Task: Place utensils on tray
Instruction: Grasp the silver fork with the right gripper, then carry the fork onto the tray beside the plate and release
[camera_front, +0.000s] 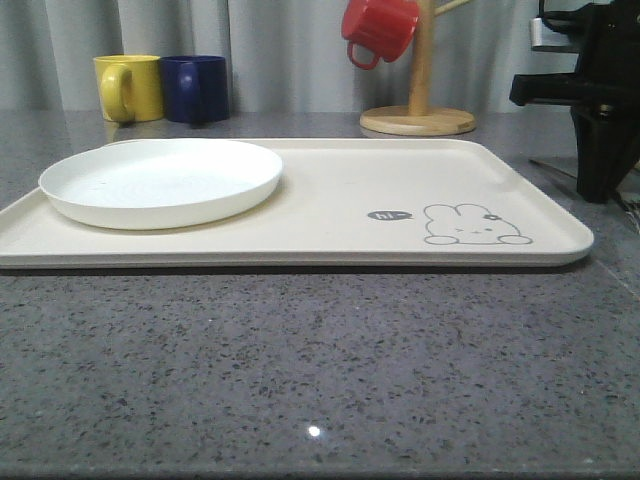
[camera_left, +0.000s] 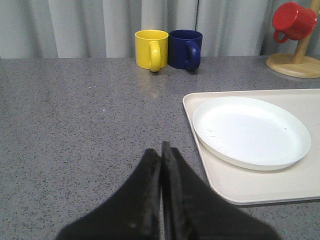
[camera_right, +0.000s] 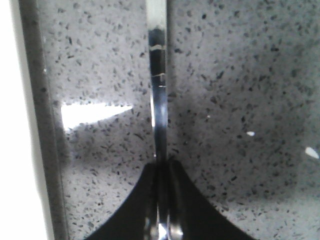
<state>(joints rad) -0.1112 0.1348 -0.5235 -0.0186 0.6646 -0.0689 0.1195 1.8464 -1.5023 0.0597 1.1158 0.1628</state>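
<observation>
You are looking at a cream tray (camera_front: 330, 190) printed with a grey rabbit outline (camera_front: 472, 225) and a small dark grey speech bubble (camera_front: 389, 215), set on a grey counter (camera_front: 320, 370) flecked with black and white. A plain white plate (camera_front: 160, 182) sits on the tray. Behind it you see a yellow mug (camera_front: 128, 88) and a navy blue mug (camera_front: 195, 89) against pale grey curtains (camera_front: 280, 50). A red mug (camera_front: 378, 30) hangs from a light wooden stand (camera_front: 418, 110). Your left hand (camera_left: 161, 150) is matte black. Your right hand (camera_right: 162, 167) is black too, and the slim utensil (camera_right: 158, 85) it grips is shiny silver with dark reflections.
</observation>
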